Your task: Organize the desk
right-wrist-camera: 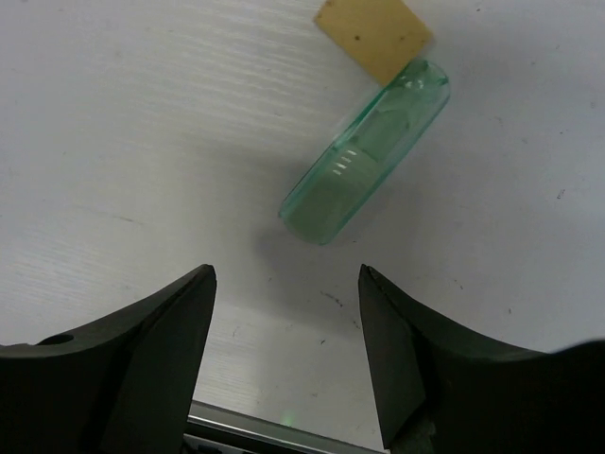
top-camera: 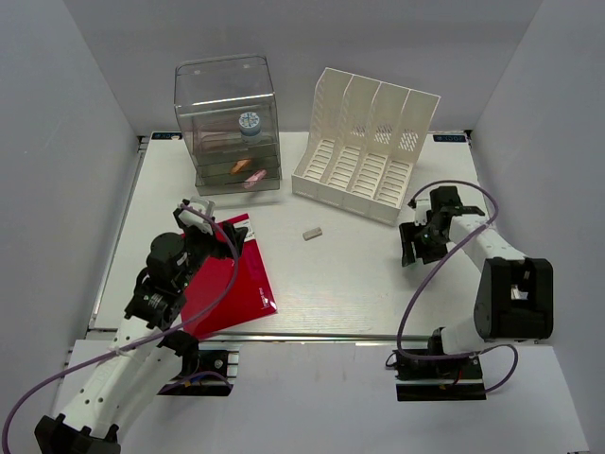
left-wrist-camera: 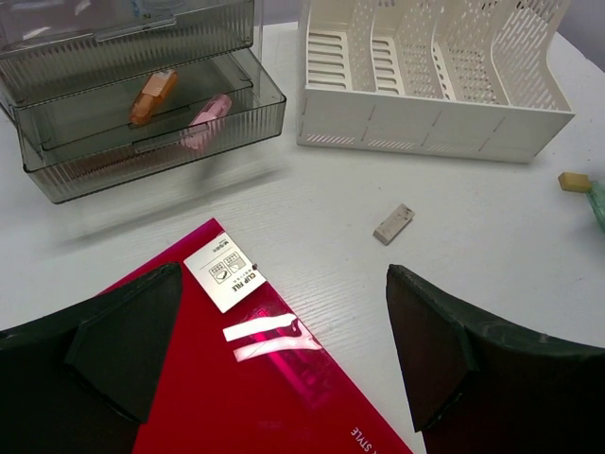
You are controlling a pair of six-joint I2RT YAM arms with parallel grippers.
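The white desk [top-camera: 350, 284] holds a red clip file [top-camera: 232, 279] at the left front. My left gripper [top-camera: 196, 216] is open and empty above the file's far corner; in the left wrist view [left-wrist-camera: 284, 284] the file [left-wrist-camera: 236, 378] with its white label lies between the fingers. A small grey block [top-camera: 312, 232] lies mid-desk, also seen in the left wrist view [left-wrist-camera: 393, 224]. My right gripper [top-camera: 416, 248] is open and empty, pointing down at the desk [right-wrist-camera: 142, 142]. A green translucent case [right-wrist-camera: 364, 156] and a tan block [right-wrist-camera: 373, 36] lie just ahead of its fingertips [right-wrist-camera: 285, 274].
A clear drawer box [top-camera: 227, 123] stands at the back left, its lower drawers pulled out with an orange item [left-wrist-camera: 153, 95] and a pink item [left-wrist-camera: 208, 118] inside. A white slotted file rack [top-camera: 364, 142] stands at the back right. The desk's silver rail [right-wrist-camera: 274, 435] runs near the right gripper.
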